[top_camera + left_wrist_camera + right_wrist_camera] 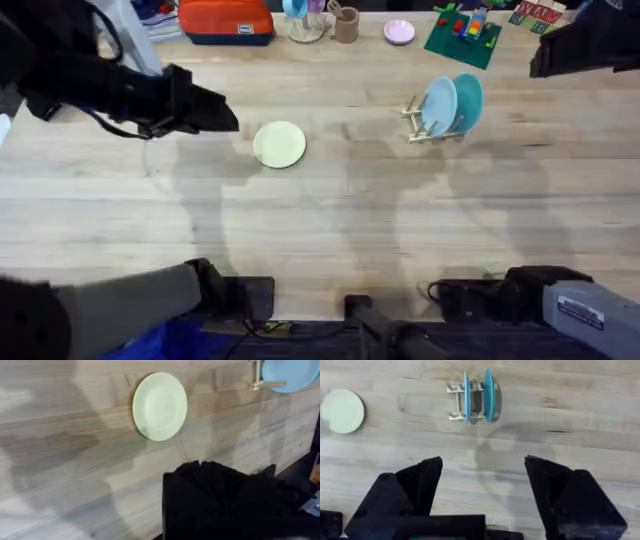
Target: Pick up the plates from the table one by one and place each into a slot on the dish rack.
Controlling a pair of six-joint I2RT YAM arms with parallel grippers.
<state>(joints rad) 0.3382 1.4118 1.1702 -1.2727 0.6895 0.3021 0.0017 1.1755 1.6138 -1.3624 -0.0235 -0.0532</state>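
Note:
A pale yellow plate (280,144) lies flat on the wooden table (330,220), left of centre. It also shows in the left wrist view (160,406) and the right wrist view (342,411). The dish rack (425,128) stands to the right, holding a light blue plate (438,105) and a teal plate (468,100) upright in neighbouring slots. My left gripper (225,115) hovers just left of the yellow plate, its fingers (200,475) together and holding nothing. My right gripper (482,485) is open and empty, high above the table with the rack (455,402) well ahead of it.
Along the far edge stand an orange bag (225,20), a brown cup (346,24), a small pink dish (399,32) and a green board with toy bricks (462,38). The right arm (585,45) hangs dark over the far right corner.

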